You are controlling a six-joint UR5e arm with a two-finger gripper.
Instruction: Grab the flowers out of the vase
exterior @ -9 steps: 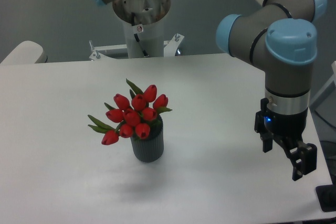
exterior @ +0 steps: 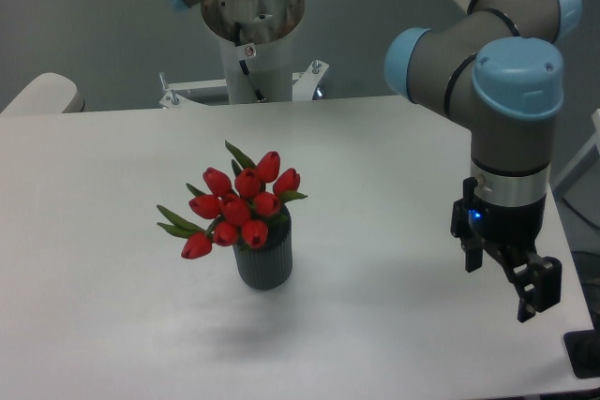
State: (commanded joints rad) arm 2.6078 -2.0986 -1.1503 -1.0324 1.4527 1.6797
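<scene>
The gripper [exterior: 506, 278] hangs from the arm's wrist over the right part of the tabletop [exterior: 394, 185], at about four o'clock from the middle of the scene, pointing downward; its two dark fingers stand apart with open space between them and nothing held, so it is spread, and a small blue light glows on the wrist just above it. Above the gripper rises the grey arm [exterior: 511, 110] with pale blue joint caps, bending back toward eleven o'clock. Well apart from the gripper, toward nine o'clock of it and a little left of the tabletop's middle, stands the vase [exterior: 264, 258], a short dark grey ribbed cylinder, upright on the white surface. The flowers [exterior: 239, 205] sit in its mouth, a bunch of red closed buds with narrow dark green leaves, spreading wider than the vase and leaning out toward ten o'clock, the lowest bud hanging past the vase's left rim. At twelve o'clock, behind the tabletop's far edge, the robot's white mounting column [exterior: 253, 53] stands
</scene>
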